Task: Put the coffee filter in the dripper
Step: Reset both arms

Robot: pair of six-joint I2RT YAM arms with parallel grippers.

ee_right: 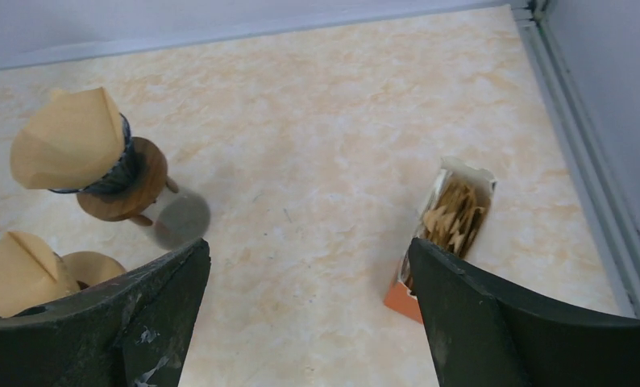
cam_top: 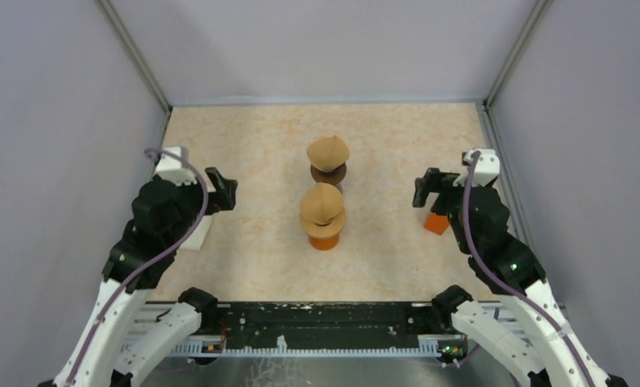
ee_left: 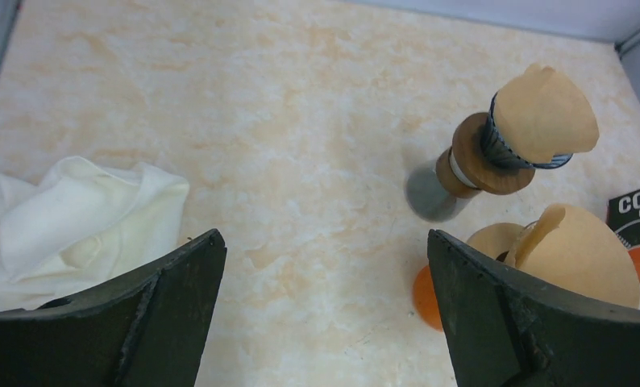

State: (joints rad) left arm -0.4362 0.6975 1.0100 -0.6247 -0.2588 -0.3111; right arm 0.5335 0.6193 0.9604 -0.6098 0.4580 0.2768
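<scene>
two drippers stand in the middle of the table (cam_top: pixel 244 145), one behind the other, and each already holds a brown paper cone. the far dripper (cam_top: pixel 328 173), a dark ribbed cone on a wooden collar, has a coffee filter (cam_top: pixel 327 151) sitting in its mouth. the near orange dripper (cam_top: pixel 325 236) carries a second filter (cam_top: pixel 322 203), which looks a little loose and tilted in my left wrist view. from where i sit, i judge the placing done, or very nearly so.

my left gripper (cam_top: pixel 224 190) is spread wide with nothing between the jaws, off to the left and just beside a crumpled white cloth (ee_left: pixel 83 222). my right gripper (cam_top: pixel 423 192) is likewise released and empty. it hovers over the orange box of spare filters (ee_right: pixel 450 226) near the right wall, well apart from both drippers.

what is left looks small to me: checking that the near filter sits down into its cone rather than perching on the rim. i cannot tell from these views how deep either filter is seated.
</scene>
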